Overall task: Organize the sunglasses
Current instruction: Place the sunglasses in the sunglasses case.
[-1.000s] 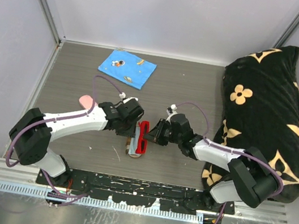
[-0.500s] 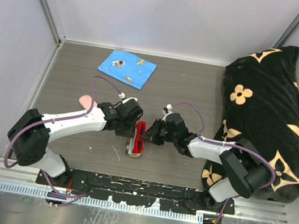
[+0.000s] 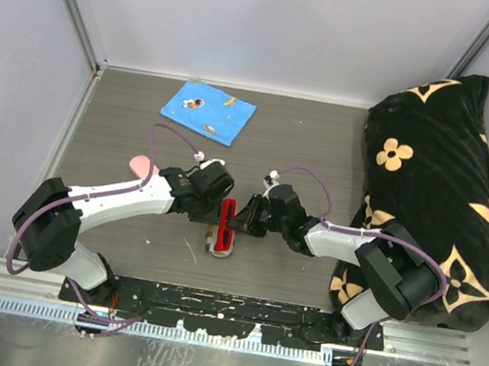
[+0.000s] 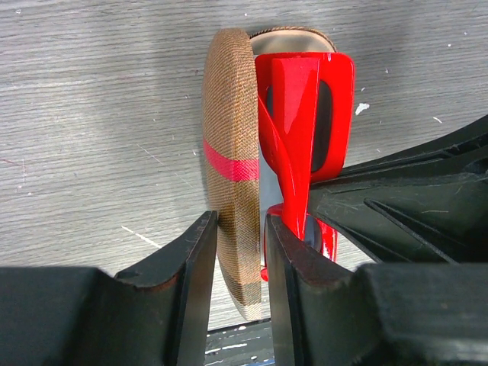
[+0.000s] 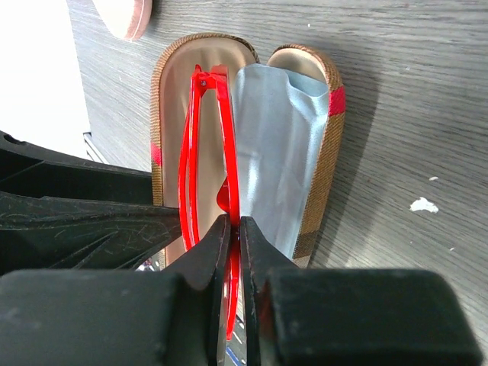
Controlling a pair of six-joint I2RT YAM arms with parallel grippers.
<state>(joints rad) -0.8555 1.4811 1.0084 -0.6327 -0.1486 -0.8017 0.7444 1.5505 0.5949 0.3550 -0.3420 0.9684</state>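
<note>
Sunglasses (image 4: 299,99) nudged left into case (image 4: 229,107), pinched by right hand (image 5: 234,226)

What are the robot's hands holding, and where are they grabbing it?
Right fingers pinch the red sunglasses by the frame's thin edge; left fingers clamp one side wall of the open brown case.

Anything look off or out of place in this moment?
One thing: a pale blue cloth lies bunched in the open brown case, crowding the red sunglasses held there by the right gripper. The left gripper pinches one case half.
</note>
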